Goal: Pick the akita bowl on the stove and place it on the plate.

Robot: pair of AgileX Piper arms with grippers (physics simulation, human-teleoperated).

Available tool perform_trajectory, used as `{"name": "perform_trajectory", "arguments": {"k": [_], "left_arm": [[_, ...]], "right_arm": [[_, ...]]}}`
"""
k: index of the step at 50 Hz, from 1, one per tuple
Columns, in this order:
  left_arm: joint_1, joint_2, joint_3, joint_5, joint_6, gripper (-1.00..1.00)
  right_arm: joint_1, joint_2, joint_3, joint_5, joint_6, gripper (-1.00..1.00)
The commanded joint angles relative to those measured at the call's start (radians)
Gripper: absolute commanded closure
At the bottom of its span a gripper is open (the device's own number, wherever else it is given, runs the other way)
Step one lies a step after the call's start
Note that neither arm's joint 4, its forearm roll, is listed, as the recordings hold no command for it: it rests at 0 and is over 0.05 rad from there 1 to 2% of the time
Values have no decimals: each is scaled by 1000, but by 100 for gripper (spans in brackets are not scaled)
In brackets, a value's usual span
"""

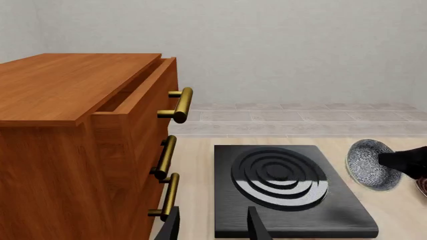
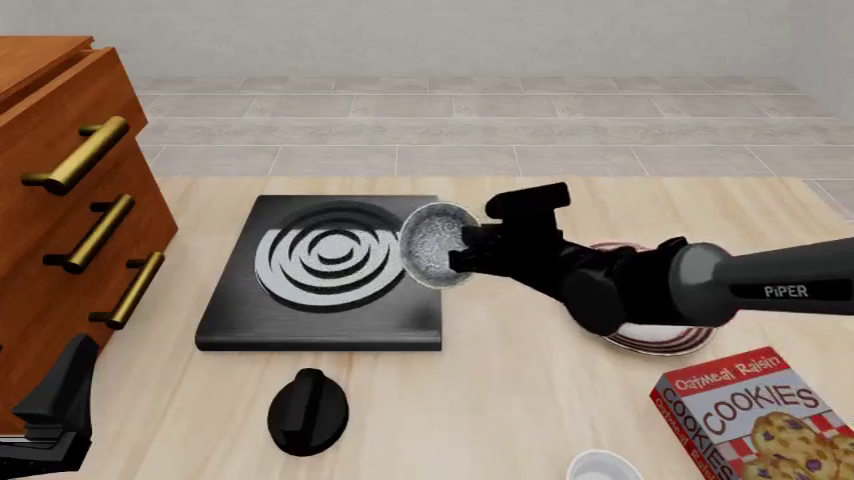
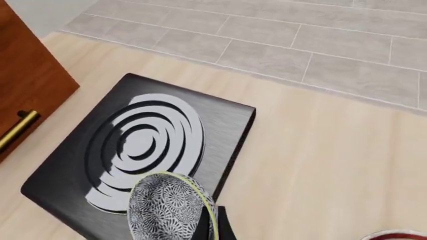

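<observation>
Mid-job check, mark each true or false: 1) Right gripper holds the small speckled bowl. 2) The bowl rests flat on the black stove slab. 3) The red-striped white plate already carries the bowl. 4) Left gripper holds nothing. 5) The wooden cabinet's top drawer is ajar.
1) True: the right gripper grips the small speckled bowl by its rim.
2) False: it is lifted and tilted at the black stove slab's right edge.
3) False: the red-striped white plate lies under the arm, without the bowl.
4) True: the left gripper is open.
5) True: the top drawer of the wooden cabinet is ajar.

Right arm (image 2: 694, 285) is chunky matte dark grey and black, rounded joints, white "PIPER" lettering on the forearm. Left gripper (image 2: 47, 420) shows plain black angular fingers.
</observation>
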Motion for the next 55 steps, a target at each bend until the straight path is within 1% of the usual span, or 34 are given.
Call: {"name": "perform_trajectory", "arguments": {"k": [1,3,5,15,19,22,27,28,29,30,31,34,38,49,52,55], "left_arm": [[0,0,0,0,0,-100],[0,0,0,0,0,-100],[0,0,0,0,0,-100],[0,0,0,0,0,-100],[0,0,0,0,0,-100],[0,0,0,0,0,-100],[0,0,0,0,0,-100],[0,0,0,0,0,-100],[0,0,0,0,0,-100],[0,0,0,0,0,-100],[0,0,0,0,0,-100],[0,0,0,0,0,-100],[0,0,0,0,0,-100],[0,0,0,0,0,-100],[0,0,0,0,0,-100],[0,0,0,0,0,-100]], "right_arm": [[-69,-84,48,9,-8,100],[-81,-99,62,10,-3,100],[-95,-111,73,16,-17,100],[-208,-152,139,15,-28,100],[-232,-161,151,10,-28,100],[-274,-184,180,-4,-15,100],[-327,-189,214,-17,-9,100],[-331,-188,215,-17,-11,100],[-352,-187,231,-24,-11,100],[-352,-187,231,-24,-11,100],[-371,-190,238,-30,-24,100],[-398,-198,257,-39,-13,100],[-438,-186,278,-59,-33,100],[-497,-132,309,-120,-34,100],[-519,-96,311,-146,-49,100],[-528,-67,314,-167,-50,100]]}}
